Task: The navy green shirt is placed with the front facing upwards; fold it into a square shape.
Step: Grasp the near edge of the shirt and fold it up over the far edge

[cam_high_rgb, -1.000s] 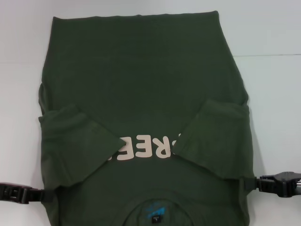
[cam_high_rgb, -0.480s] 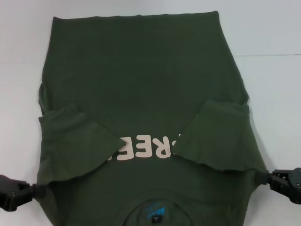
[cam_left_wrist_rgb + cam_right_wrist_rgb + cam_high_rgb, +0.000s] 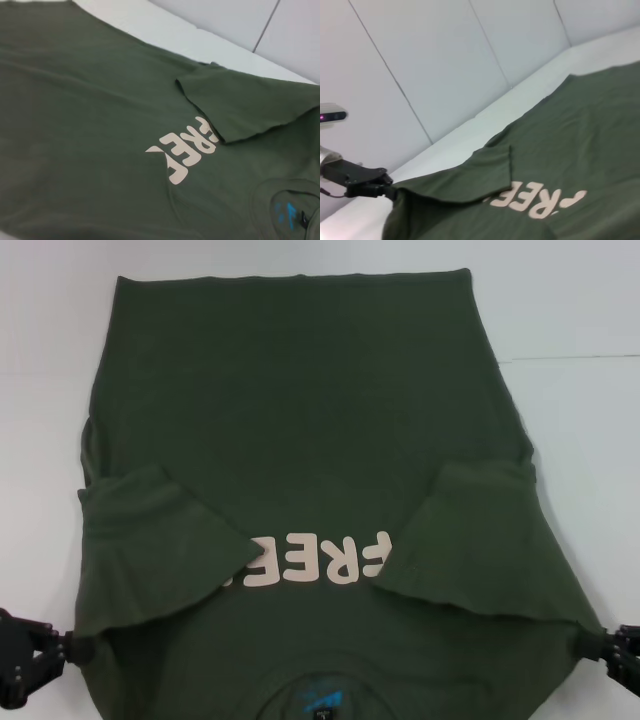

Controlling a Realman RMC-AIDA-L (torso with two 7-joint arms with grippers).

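Both tools at shirt (image 3: 300,420) shoulders.

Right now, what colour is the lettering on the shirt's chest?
Pale pink lettering on the dark olive-green shirt, clearest in the head view.

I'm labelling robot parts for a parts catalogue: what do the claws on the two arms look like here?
Both are black. In the head view the left claw and right claw are blocky, angular pieces with small round fastener holes. The right wrist view shows the left claw on a black link behind a silvery-grey cylindrical wrist, beside a white camera housing with a small purple light.
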